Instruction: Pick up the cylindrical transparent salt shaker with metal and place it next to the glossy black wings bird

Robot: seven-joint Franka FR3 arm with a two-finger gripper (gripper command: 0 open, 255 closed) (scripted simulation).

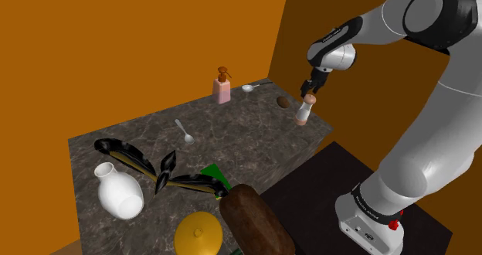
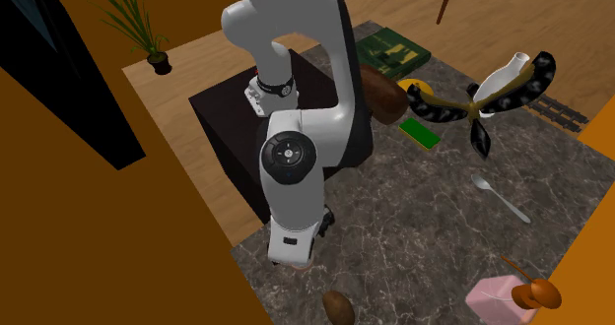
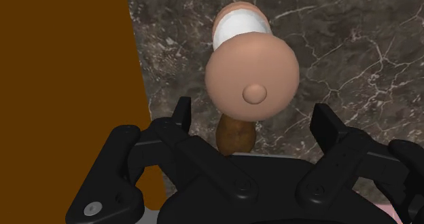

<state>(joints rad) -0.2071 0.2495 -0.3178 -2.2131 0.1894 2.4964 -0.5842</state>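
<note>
Hand [image 1: 311, 89] hovers with fingers spread wide and empty, directly above the salt shaker [image 1: 306, 111]. It stands upright near the desk [image 1: 247, 134] edge, well apart from the black-winged bird [image 1: 164, 171]. The shaker looks small, light and rigid, with a smooth rounded tan cap, so probably slippery. Grip it across the straight body below the cap.

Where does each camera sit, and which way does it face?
Shoulder view: beside the stand, looking down across the table; arm and gripper show.
Second exterior view: high over the table's far corner, facing the stand; the arm shows.
Wrist view: on the hand, looking onto the salt shaker; open fingers show.
Both exterior views share the black-winged bird.
</note>
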